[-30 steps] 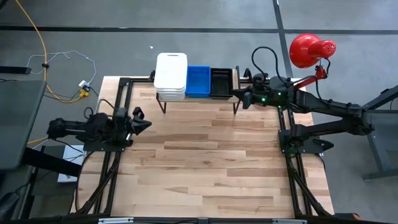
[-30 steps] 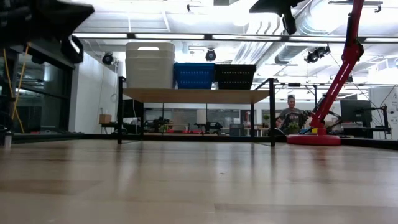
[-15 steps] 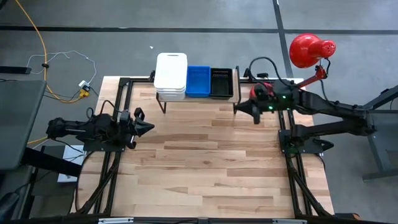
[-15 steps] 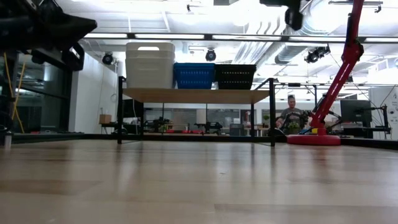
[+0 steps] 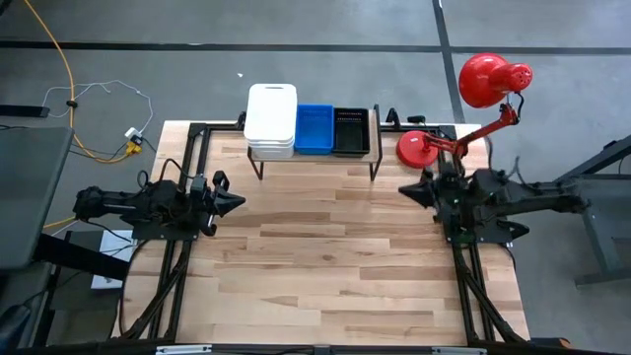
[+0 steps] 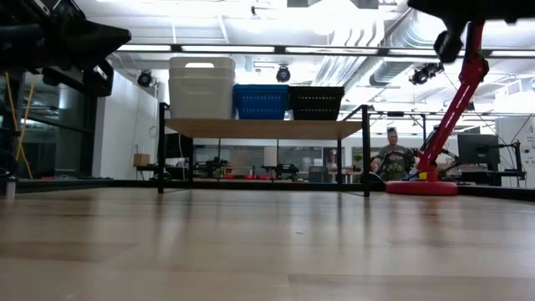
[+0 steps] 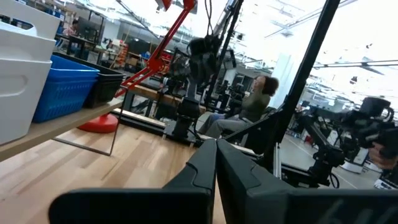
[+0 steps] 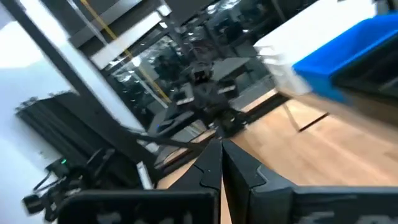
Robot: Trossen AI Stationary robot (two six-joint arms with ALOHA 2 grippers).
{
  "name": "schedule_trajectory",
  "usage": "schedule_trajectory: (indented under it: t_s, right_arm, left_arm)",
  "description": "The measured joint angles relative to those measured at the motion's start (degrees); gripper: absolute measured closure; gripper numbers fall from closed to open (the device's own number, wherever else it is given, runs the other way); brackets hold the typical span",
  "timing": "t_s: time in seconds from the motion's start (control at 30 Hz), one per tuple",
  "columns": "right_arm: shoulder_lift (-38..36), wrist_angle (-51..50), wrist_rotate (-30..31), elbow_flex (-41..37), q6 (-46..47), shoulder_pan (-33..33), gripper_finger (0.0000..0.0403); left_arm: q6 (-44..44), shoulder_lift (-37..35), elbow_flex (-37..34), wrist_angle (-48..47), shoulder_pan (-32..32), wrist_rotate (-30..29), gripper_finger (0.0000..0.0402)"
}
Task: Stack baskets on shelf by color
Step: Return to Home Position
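Note:
The shelf (image 5: 315, 158), a wooden plank on thin black legs, stands at the table's far edge. On it stand a stack of white baskets (image 5: 271, 118) at the left, a blue basket (image 5: 315, 128) in the middle and a black mesh basket (image 5: 351, 131) at the right. They also show in the low view: the white baskets (image 6: 201, 86), the blue basket (image 6: 261, 101), the black basket (image 6: 316, 103). My left gripper (image 5: 237, 200) is shut and empty at the table's left edge. My right gripper (image 5: 406, 188) is shut and empty at the table's right edge.
A red desk lamp (image 5: 483, 81) with a round red base (image 5: 419, 148) stands at the table's far right corner. The wooden tabletop (image 5: 325, 256) lies in front of the shelf. A person (image 6: 389, 155) sits in the room beyond the table.
My right gripper has drawn back from beside the black basket on the shelf, toward the table's near and right edges, and has come down to the right edge. My left gripper has dipped a little. The baskets have stayed where they were.

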Motion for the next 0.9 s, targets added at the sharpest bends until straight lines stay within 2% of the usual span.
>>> schedule_trajectory:
  t_s: [0.23, 0.5, 0.63, 0.77, 0.9]
  right_arm:
    - [-3.58, 9.17, 2.66, -10.79, -1.87, 7.53, 0.0403]
    - [-15.69, 16.61, 4.73, -21.67, -4.08, 7.70, 0.0403]
    - [-20.52, 9.26, 6.09, -21.76, -9.58, 7.74, 0.0403]
    - [-19.69, 1.49, 6.52, -21.67, -15.95, 7.74, 0.0403]
    - [-17.58, 1.37, 5.60, -21.65, -18.59, 7.74, 0.0403]
  left_arm:
    - [0.01, 0.00, 0.00, 0.00, 0.00, -0.02, 0.0401]
    - [0.02, 0.02, 0.00, 0.02, 0.00, -0.02, 0.0401]
    - [0.02, 0.02, 0.02, 0.04, 0.00, -0.02, 0.0401]
    - [0.02, 0.02, 0.02, 0.10, 0.00, -0.02, 0.0401]
    - [0.02, 0.09, 0.04, 0.22, 0.00, -0.11, 0.0401]
